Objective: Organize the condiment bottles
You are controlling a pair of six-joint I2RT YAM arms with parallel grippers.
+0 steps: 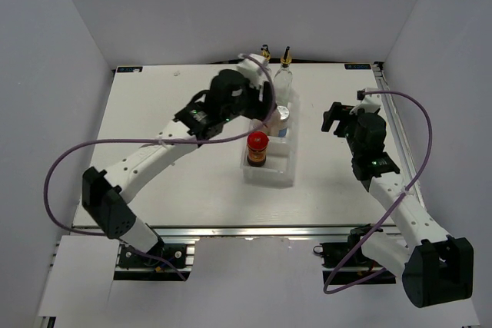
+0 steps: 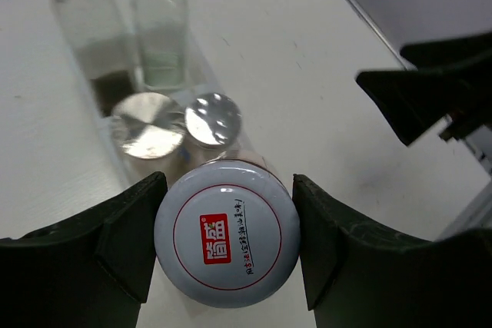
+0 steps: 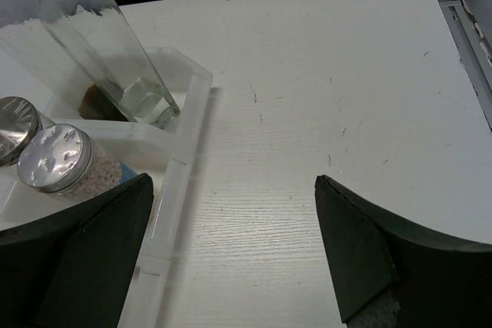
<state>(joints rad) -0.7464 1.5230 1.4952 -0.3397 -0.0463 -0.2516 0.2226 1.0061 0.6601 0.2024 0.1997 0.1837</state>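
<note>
My left gripper [image 2: 228, 237] is shut on the small white-lidded jar [image 2: 227, 232], one finger on each side of its lid, over the white tray [image 1: 270, 177]. Just beyond the jar stand two silver-lidded shakers [image 2: 147, 124] [image 2: 213, 119]. Two tall clear glass bottles [image 2: 92, 28] [image 2: 159, 24] stand at the tray's far end. The top view shows the red-capped brown jar [image 1: 257, 148] near the tray's front and the held jar [image 1: 283, 114] behind it. My right gripper [image 3: 234, 251] hangs open over bare table right of the tray. Its view catches both shakers [image 3: 55, 157] and a bottle [image 3: 115, 51].
The tray's right rim [image 3: 188, 136] lies close to my right gripper's left finger. The right arm [image 1: 367, 140] stands right of the tray. The table's metal edge [image 3: 469, 44] runs along the far right, and grey walls enclose the back and sides.
</note>
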